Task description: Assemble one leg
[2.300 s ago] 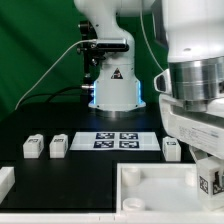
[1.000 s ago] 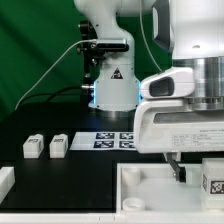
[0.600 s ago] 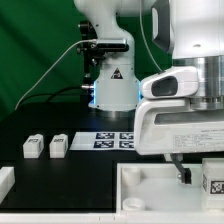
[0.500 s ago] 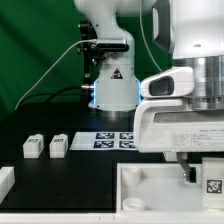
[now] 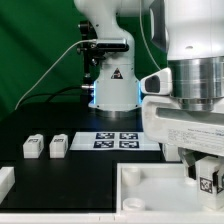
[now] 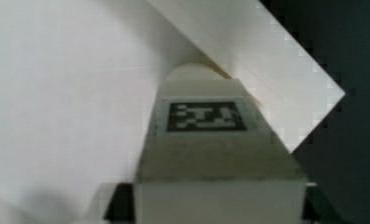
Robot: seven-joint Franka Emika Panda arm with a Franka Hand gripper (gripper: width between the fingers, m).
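In the exterior view the pincer point(image 5: 205, 172) is seen at about four o'clock of the picture, low over the large white tray-like panel point(image 5: 150, 190) that lies at the near edge of the black worktop point(image 5: 60, 180). A leg point(image 5: 210, 180) with a black-and-white tag on its face is held between the two fingers, so the pincer is clamped on it. In the wrist view the same leg point(image 6: 210, 140) is seen from close by, its tag facing the camera, with the white panel point(image 6: 57, 90) behind it; whether the leg touches the panel cannot be told.

Two further legs point(image 5: 33, 147) point(image 5: 58, 146) stand side by side on the worktop at about eight o'clock, well apart from the pincer. The marker board point(image 5: 118, 139) lies flat near the picture's centre, in front of the arm's base point(image 5: 113, 90).
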